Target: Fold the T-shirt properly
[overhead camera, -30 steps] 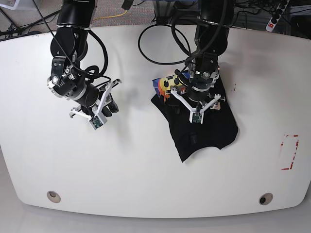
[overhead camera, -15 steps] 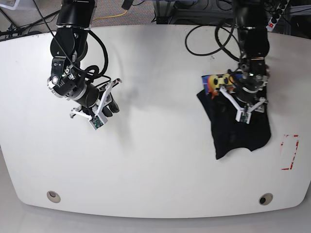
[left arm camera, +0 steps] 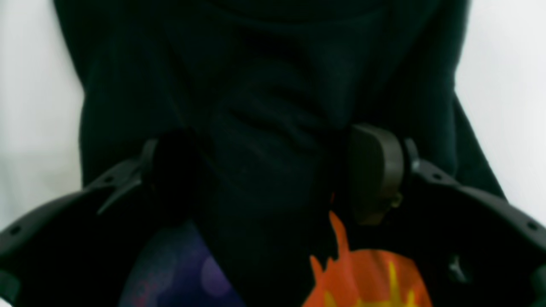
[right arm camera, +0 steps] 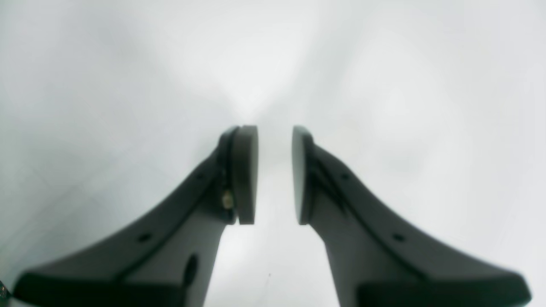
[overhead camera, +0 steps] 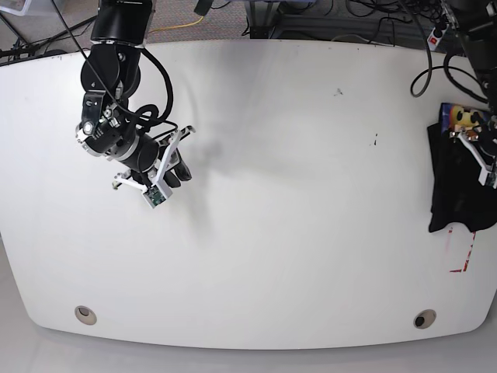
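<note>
The black T-shirt lies bunched at the table's far right edge, its orange-yellow face print at the top. My left gripper is shut on a thick fold of it. In the left wrist view the black cloth fills the space between the fingers, with the orange print and purple patch below. My right gripper hovers over bare table at the left. Its pads stand almost together with a narrow gap, holding nothing.
Red tape marks sit on the white table just below the shirt. Two round holes are near the front edge. Cables and a power strip lie behind the table.
My left gripper has dragged the T-shirt from the table's middle right to its far right edge. The right arm has not moved.
</note>
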`<action>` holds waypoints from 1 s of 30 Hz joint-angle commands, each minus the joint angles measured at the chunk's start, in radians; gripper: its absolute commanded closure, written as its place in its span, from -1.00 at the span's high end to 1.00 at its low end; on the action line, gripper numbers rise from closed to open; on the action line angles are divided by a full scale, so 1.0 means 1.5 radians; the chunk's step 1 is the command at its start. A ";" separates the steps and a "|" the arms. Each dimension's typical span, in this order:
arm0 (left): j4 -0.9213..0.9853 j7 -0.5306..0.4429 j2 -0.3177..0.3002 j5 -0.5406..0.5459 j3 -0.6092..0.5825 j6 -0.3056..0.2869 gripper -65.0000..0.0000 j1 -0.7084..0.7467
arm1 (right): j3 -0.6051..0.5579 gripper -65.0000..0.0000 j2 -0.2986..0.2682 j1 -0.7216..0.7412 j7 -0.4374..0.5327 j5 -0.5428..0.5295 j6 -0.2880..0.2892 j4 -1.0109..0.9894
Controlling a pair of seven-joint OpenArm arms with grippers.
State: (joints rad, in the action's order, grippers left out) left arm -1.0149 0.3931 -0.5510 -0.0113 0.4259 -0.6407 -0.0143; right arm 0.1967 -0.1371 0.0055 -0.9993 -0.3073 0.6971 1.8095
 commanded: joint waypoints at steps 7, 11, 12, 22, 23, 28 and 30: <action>0.065 0.031 -0.081 -0.036 0.060 -0.038 0.53 0.004 | 0.002 -0.60 -0.003 0.012 0.014 -0.008 0.001 0.013; 0.026 0.032 -0.100 -0.011 0.077 -0.038 0.53 0.004 | 0.002 -0.60 -0.003 0.012 0.014 -0.008 0.001 0.014; 0.007 0.033 -0.101 0.000 0.078 -0.038 0.53 0.004 | 0.002 -0.60 -0.003 0.012 0.015 -0.007 0.001 0.017; -0.226 0.034 -0.036 0.062 0.073 -0.038 0.53 0.036 | 0.002 -0.60 -0.028 0.010 0.072 0.026 0.001 0.039; -0.252 0.033 -0.016 0.058 0.072 -0.038 0.53 0.038 | 0.002 -0.60 -0.028 0.008 0.091 0.047 0.001 0.038; -0.342 -0.008 0.106 0.040 0.064 0.034 0.53 0.042 | 0.002 -0.60 -0.026 -0.017 0.229 0.178 0.001 0.029; -0.368 -0.060 0.159 0.020 0.037 0.072 0.53 0.048 | 0.004 -0.60 -0.026 -0.031 0.308 0.220 0.001 0.009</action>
State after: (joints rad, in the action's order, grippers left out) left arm -1.5169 0.3748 -0.3363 0.0292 0.4995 -0.5713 0.0696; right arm 0.1974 -0.1684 -0.0429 -0.6544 -0.0193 0.6979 1.8359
